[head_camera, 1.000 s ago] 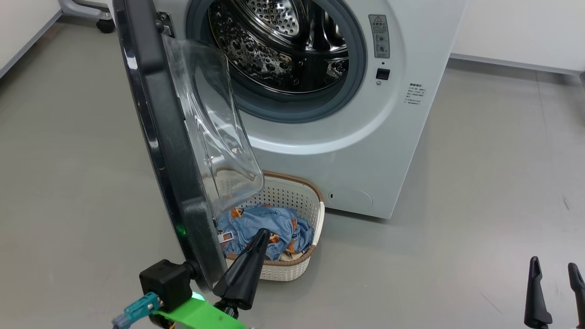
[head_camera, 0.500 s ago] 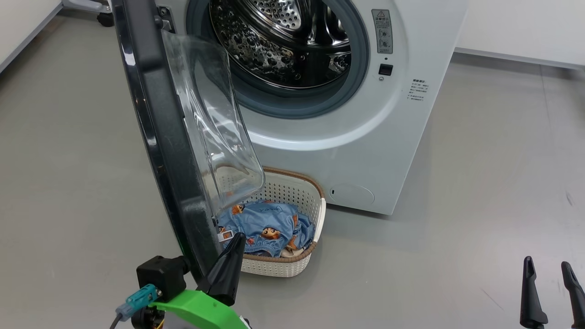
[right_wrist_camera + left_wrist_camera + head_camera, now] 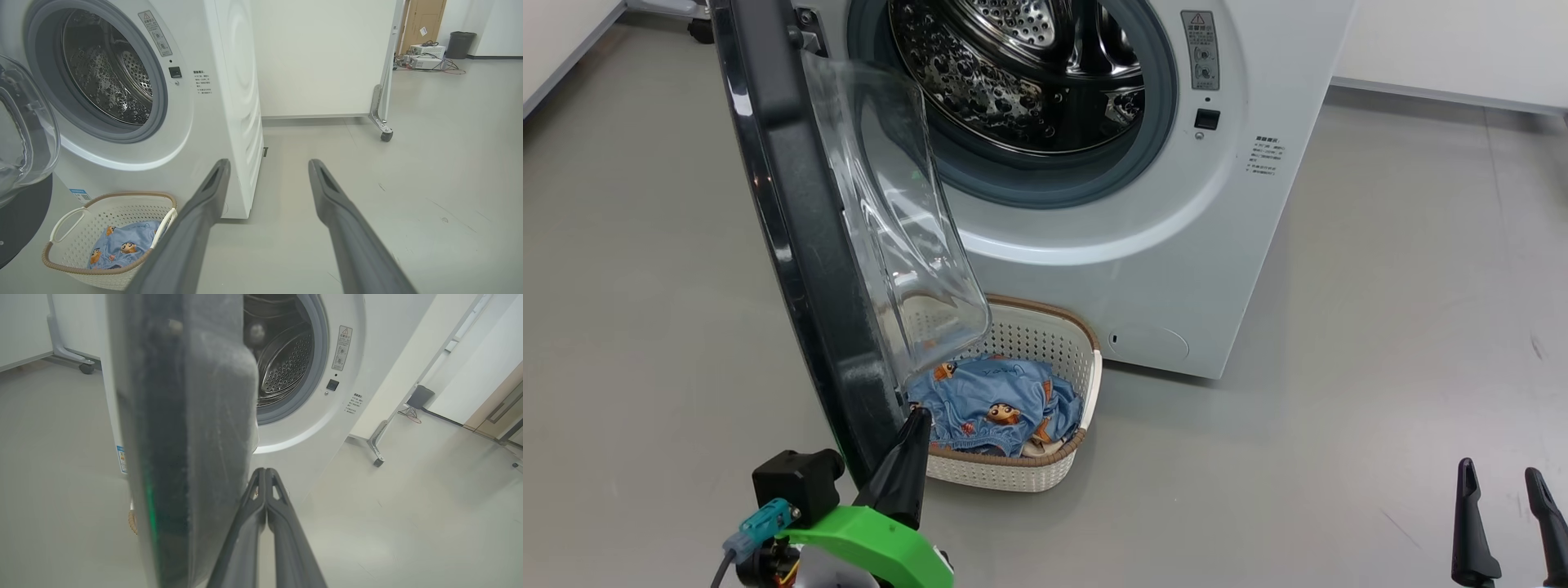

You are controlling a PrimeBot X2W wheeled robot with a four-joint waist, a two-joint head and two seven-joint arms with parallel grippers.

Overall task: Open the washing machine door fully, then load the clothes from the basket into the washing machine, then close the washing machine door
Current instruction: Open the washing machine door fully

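The left tool (image 3: 916, 423), pressed together, sits lower left, just beside the open washing machine door (image 3: 800, 269); right tool (image 3: 1500, 478) spread, lower right; clothes (image 3: 992, 400) lie in the basket (image 3: 1045, 478), lower centre.

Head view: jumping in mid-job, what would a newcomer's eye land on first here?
The washing machine door dominates, swung out edge-on at left centre, its glass bowl facing the steel drum. Just below it sits the basket with the blue clothes inside. The shut left gripper points up beside the door's lower rim; the open right gripper sits at lower right.
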